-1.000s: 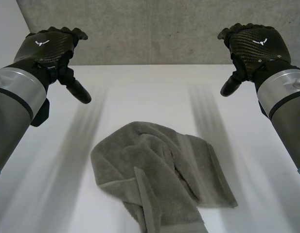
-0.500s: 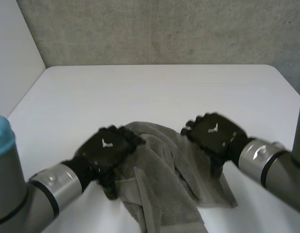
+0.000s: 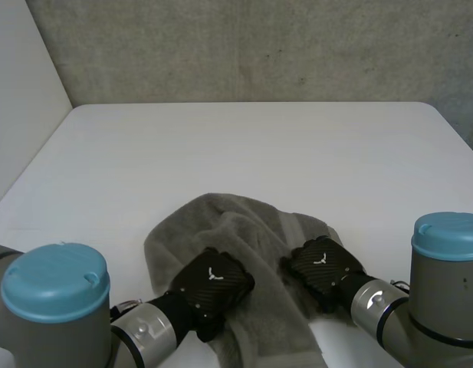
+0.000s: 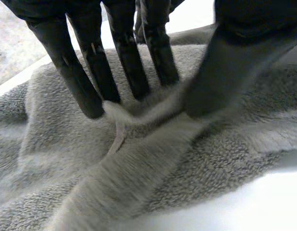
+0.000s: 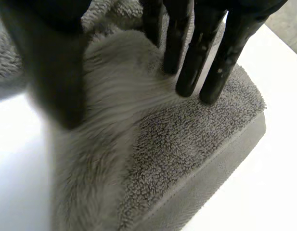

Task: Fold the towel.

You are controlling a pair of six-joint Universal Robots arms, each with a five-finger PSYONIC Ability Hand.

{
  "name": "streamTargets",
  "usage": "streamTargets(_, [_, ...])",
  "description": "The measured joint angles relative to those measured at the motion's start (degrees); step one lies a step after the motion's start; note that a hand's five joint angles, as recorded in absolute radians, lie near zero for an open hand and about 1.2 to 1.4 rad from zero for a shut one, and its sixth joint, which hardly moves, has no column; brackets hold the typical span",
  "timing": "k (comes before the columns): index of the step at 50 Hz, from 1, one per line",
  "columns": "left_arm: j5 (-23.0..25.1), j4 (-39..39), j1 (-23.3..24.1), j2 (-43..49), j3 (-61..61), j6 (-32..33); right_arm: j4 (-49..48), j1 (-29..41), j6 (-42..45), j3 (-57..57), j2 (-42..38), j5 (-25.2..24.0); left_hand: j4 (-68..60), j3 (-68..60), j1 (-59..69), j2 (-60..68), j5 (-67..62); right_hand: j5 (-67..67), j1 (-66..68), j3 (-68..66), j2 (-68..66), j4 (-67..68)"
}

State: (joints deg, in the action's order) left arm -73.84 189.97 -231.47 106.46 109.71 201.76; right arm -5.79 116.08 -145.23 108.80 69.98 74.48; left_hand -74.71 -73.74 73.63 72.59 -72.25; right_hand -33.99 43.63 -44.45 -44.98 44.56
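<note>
- The towel (image 3: 221, 230) is lying in a crumpled, bunched heap on the white table (image 3: 251, 146), at the near middle, close to the robot.
- The left hand (image 3: 211, 282) is sitting on the near-left part of the heap. Its straight fingers (image 4: 85, 82) and thumb (image 4: 225, 72) are pinching a raised ridge of cloth between them.
- The right hand (image 3: 322, 264) is resting on the near-right edge with its grasp not closed. Its straight fingers (image 5: 191, 57) are pressing into the pile, and its thumb (image 5: 57, 72) is spread wide on the other side of a hump.
- Risk: the left hand is likely gripping a mid-cloth ridge rather than a corner, so lifting could be dragging the whole bunch up without spreading it.
- Risk: the right thumb is standing well apart from its fingers, so the hump could be slipping out as the hand closes.
- Risk: layers are overlapping, so either hand could be catching two at once and leaving the fold lopsided.
- Both arms, with their light-blue caps (image 3: 56, 276), are crowding the near side and covering parts of the towel's left and right sides in the head view.
- Nothing else is lying on the table, and a concrete wall (image 3: 259, 46) is standing behind it.
</note>
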Motion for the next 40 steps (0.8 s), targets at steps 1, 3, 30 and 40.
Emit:
streamTargets(1, [0.0,0.2,0.2,0.2,0.0,0.0,-0.4,0.0,0.1,-0.2,-0.2,0.2,-7.5,-8.1,5.8,8.0,-7.5,-9.4,5.5,-8.5,-8.8,8.6])
streamTargets(3, [-0.1,0.5,0.4,0.4,-0.1,0.0,-1.3,-0.2,0.0,-0.4,-0.5,0.4,-11.0,-12.3,6.1,11.8,-9.8,-23.3,13.1,-21.9,-22.6,22.1])
streamTargets(30, [-12.5,7.9,-31.9,-1.2,-8.5,-5.1,-4.4,-6.5,-5.9,-21.4,-5.3,13.8,-11.6,-14.2,6.1,13.7,-10.4,-32.4,28.7,-31.5,-29.5,31.5])
streamTargets(40, [-12.3,9.0,-33.5,3.1,-8.2,-4.4,1.1,-6.1,-5.7,-22.6,-7.9,12.9,33.9,30.8,-31.3,-29.2,30.0,16.3,-16.0,15.3,15.7,-15.3])
